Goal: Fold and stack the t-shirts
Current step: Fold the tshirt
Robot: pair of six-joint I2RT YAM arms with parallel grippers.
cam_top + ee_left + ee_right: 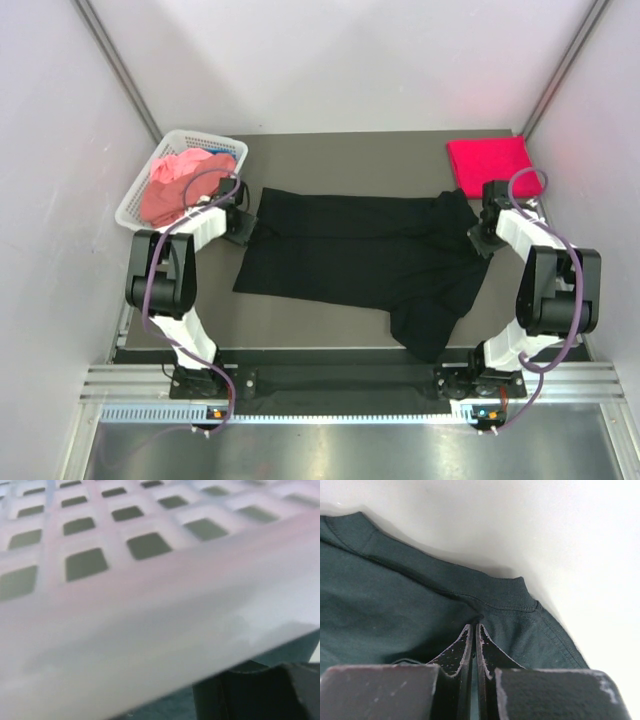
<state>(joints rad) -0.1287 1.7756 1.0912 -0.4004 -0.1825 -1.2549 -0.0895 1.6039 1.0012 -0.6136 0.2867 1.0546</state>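
A black t-shirt [360,255] lies spread across the middle of the table, with one part hanging toward the near edge. My right gripper [478,238] is at its right end. In the right wrist view the gripper [474,627] is shut, and its tips pinch a pucker of the black cloth [395,595] just below the ribbed collar. My left gripper [243,225] is at the shirt's left edge, next to the basket, and its jaws are hidden. A folded crimson red t-shirt [488,160] lies at the back right. Salmon pink shirts [175,180] fill the basket.
The white lattice basket [135,200] stands at the back left, touching or nearly touching my left wrist. Its wall [150,605] fills the left wrist view, blurred and very close. A dark shape [260,690] shows at the lower right there. Pale walls enclose the table.
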